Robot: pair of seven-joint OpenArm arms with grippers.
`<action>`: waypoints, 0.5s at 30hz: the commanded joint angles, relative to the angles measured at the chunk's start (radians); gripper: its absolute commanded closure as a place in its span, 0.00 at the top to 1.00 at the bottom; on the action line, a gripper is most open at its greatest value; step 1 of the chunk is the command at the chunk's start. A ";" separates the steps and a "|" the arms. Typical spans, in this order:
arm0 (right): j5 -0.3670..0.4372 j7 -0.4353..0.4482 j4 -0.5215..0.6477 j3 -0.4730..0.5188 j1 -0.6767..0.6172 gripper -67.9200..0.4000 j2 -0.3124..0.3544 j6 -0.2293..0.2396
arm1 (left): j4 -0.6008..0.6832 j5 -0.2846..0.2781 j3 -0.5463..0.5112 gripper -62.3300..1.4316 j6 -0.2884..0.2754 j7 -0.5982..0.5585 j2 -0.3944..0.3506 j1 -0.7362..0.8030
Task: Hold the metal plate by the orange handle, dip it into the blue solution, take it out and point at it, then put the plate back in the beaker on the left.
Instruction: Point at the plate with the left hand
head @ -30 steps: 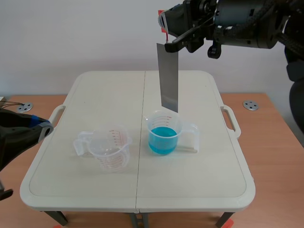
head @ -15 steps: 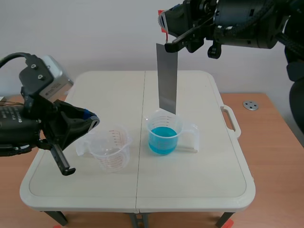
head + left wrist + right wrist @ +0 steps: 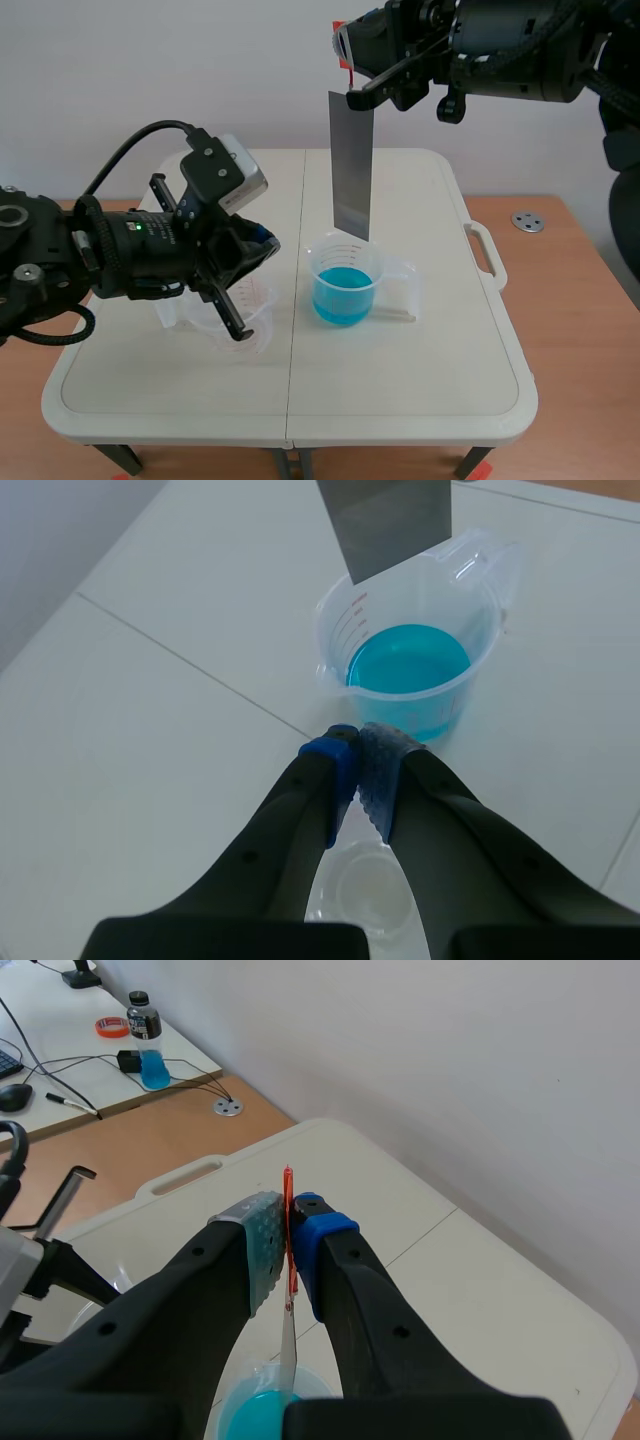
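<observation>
The clear empty beaker point(image 3: 365, 892) sits under the left gripper point(image 3: 358, 752), which is clenched on nothing and points at the beaker of blue solution point(image 3: 346, 282) just ahead on the white table point(image 3: 420, 380). Above that beaker hangs the metal plate point(image 3: 352, 165), a flat grey strip, upright and out of the liquid. The raised right gripper point(image 3: 289, 1222) clamps its orange handle point(image 3: 288, 1180).
</observation>
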 commanded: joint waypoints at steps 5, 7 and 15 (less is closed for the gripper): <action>0.011 0.015 0.017 -0.003 0.018 0.02 0.000 0.011 | -0.042 0.044 0.027 0.05 0.006 -0.023 0.065 -0.056; 0.011 0.015 0.017 -0.003 0.018 0.02 0.000 0.011 | -0.056 0.057 0.034 0.05 0.010 -0.023 0.086 -0.068; 0.015 0.016 0.017 -0.003 0.018 0.02 0.000 0.011 | -0.074 0.127 0.065 0.05 0.041 -0.048 0.141 -0.080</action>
